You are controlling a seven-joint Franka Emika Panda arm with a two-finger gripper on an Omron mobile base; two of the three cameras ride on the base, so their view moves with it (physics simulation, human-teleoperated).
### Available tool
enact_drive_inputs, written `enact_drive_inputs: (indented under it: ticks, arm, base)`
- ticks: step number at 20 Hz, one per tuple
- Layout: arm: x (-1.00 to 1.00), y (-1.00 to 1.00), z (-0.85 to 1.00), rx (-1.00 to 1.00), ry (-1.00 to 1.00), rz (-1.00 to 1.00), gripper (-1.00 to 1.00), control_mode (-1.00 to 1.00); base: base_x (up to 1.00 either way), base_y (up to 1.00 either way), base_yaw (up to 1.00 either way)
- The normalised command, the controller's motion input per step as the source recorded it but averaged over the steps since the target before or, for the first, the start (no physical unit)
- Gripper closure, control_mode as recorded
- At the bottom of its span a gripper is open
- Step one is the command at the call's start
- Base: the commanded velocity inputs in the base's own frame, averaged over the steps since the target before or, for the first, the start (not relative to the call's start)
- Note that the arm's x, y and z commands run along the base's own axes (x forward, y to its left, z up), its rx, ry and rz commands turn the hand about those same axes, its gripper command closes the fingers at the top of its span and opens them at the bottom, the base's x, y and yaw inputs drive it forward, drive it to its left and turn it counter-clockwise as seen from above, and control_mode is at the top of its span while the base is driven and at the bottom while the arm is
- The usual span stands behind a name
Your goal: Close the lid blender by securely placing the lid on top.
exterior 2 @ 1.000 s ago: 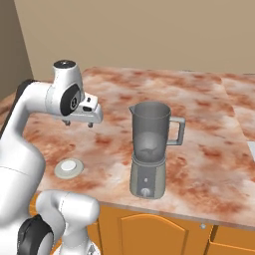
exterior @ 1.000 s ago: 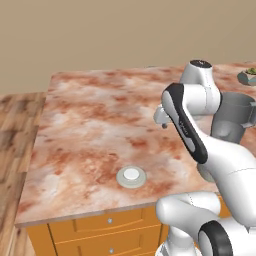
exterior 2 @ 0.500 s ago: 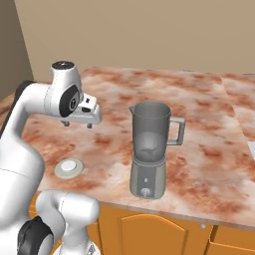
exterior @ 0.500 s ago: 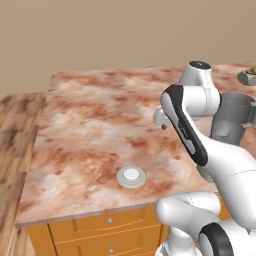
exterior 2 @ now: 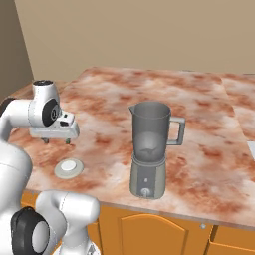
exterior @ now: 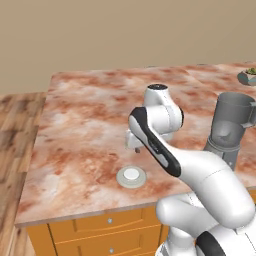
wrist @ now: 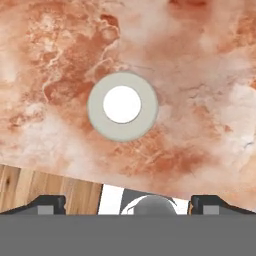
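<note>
The lid (exterior: pixel 131 176) is a flat pale grey-green disc with a white centre, lying on the marble counter near its front edge. It also shows left of the blender (exterior 2: pixel 68 168) and in the middle of the hand view (wrist: pixel 122 106). My gripper (exterior 2: pixel 56 141) hangs open well above the counter, roughly over the lid and apart from it, with nothing between its fingers (wrist: pixel 47 204). The grey blender (exterior 2: pixel 149 149) stands upright to the right, its translucent jar open at the top; the left base view has it at the right (exterior: pixel 230 130).
The counter (exterior: pixel 85 125) ends just in front of the lid, above orange drawers (exterior: pixel 110 230). Wooden floor (exterior: pixel 15 150) lies to the left. A dark bowl with a green plant (exterior: pixel 248 76) sits at the far right back.
My arm has swung left and down, bringing the open gripper from higher over the counter's middle to roughly over the lid. Lid and blender have not moved.
</note>
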Motion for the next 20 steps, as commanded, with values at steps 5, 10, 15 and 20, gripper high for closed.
enact_drive_inputs:
  ticks: [5, 10, 15, 20]
  arm:
    - [-0.02, 0.41, -0.66, 0.0, 0.38, 0.0, -1.0, -1.0]
    - [-0.26, 0.06, -0.6, -0.02, 0.1, 0.0, -1.0, -1.0]
    - [0.01, 0.0, -0.24, -0.06, 0.02, 0.0, -1.0, -1.0]
    - [0.07, -0.04, -0.3, -0.01, 0.01, 0.0, -1.0, -1.0]
  base:
    - [0.0, 0.0, 0.0]
    - [0.0, 0.0, 0.0]
    - [0.0, 0.0, 0.0]
    - [0.0, 0.0, 0.0]
